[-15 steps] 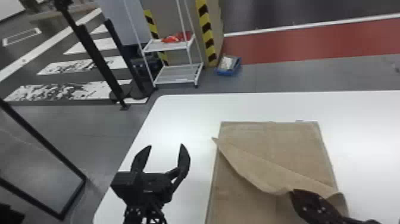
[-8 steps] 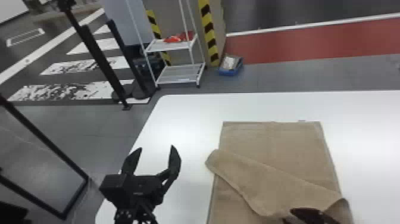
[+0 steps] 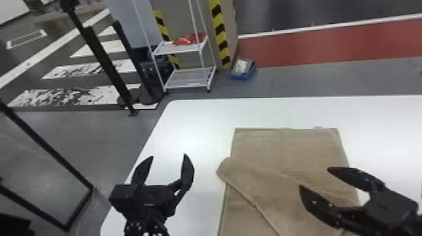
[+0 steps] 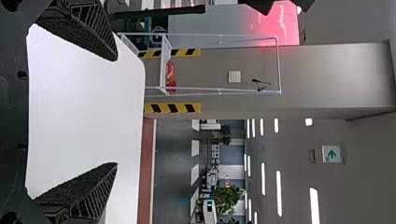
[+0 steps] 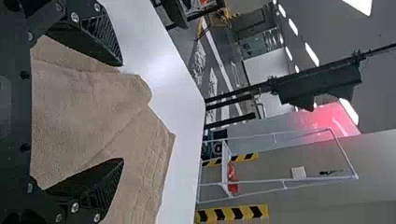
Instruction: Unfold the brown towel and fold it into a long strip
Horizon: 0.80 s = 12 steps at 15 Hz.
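- Brown towel (image 3: 282, 146): lay spread on the white tabletop (image 3: 194, 125), with a small pale tag (image 3: 317, 127) at its far edge.
- Flap (image 3: 267, 182): a layer of the same cloth, turned obliquely across the nearer part of the towel; its rounded corner projected past the towel's left edge onto the tabletop.
- Right hand (image 3: 314, 177): situated at the towel's right side, its fingers apart above the cloth; the right wrist view showed flap and towel beyond the gap between them. Whether a fingertip touched the cloth could not be told.
- Left hand (image 3: 169, 156): situated over the left part of the tabletop, beside the towel and separate from it, its fingers likewise apart.
- Surroundings: beyond the tabletop stood a white wire rack (image 3: 188, 78) bearing a red item (image 3: 185, 41) on its upper shelf; a blue bin (image 3: 241, 75) rested on the floor just right of the rack.
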{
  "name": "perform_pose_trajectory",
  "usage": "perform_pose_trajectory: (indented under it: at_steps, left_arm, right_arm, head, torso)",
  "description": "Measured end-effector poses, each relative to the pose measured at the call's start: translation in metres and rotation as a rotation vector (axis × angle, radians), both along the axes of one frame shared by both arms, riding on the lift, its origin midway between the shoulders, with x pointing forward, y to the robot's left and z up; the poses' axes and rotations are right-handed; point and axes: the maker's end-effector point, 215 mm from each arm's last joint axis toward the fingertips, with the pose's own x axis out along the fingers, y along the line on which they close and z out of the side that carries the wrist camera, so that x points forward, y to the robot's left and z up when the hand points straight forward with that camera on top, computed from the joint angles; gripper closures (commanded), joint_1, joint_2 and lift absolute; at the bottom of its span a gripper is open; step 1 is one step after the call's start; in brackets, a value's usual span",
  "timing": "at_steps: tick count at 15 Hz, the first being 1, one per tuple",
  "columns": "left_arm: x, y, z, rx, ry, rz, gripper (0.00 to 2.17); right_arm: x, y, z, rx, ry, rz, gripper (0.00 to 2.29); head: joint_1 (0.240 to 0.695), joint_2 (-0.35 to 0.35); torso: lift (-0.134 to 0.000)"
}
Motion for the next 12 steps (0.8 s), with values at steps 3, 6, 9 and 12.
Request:
perform_pose_trajectory:
  at_steps: [3,6,9,12]
  left_arm:
    - [0.002,-0.010,-0.005,-0.008,0.007,-0.015,0.07]
    - [0.006,-0.024,-0.008,-0.016,0.010,-0.038,0.07]
    - [0.013,-0.038,-0.013,-0.030,0.015,-0.059,0.07]
    - [0.024,-0.054,-0.020,-0.047,0.026,-0.086,0.07]
  right_arm:
    - [0.083,-0.014,-0.031,-0.049,0.067,-0.085,0.09]
    - [0.149,-0.025,-0.055,-0.068,0.118,-0.141,0.09]
    - [0.191,-0.040,-0.067,-0.093,0.141,-0.198,0.11]
    - [0.214,-0.065,-0.083,-0.139,0.155,-0.251,0.22]
  head:
    - [0.695,0.345]
    - [0.695,0.300]
    - [0.695,0.250]
    - [0.695,0.206]
  torso:
    - [-0.123]
    - [-0.123]
    - [-0.123]
    - [-0.123]
